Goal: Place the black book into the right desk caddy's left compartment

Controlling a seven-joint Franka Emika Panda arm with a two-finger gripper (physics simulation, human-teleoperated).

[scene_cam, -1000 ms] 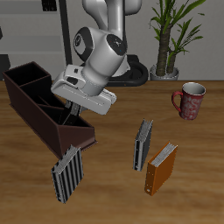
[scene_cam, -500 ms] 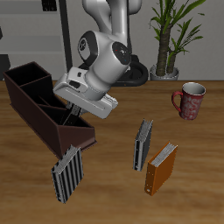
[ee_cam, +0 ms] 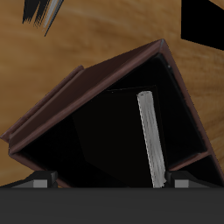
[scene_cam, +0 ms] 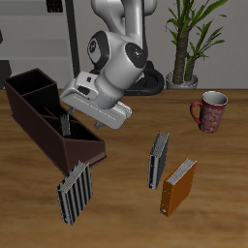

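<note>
— Wooden table [scene_cam: 126, 208] carries what, exactly?

— At 9 o'clock, the right desk caddy [scene_cam: 34, 107]; at 2 o'clock, a red mug [scene_cam: 209, 109]; near 5 o'clock, a grey book [scene_cam: 158, 160] beside an orange-brown book [scene_cam: 178, 186].

— And the black book [ee_cam: 114, 136]?

— Inside the caddy, upright, its pale page edge [ee_cam: 151, 140] facing the wrist camera. Which compartment, I cannot tell.

— Gripper [scene_cam: 68, 124] condition?

— Above the caddy. Its fingers are apart, not clamped on the book.
</note>
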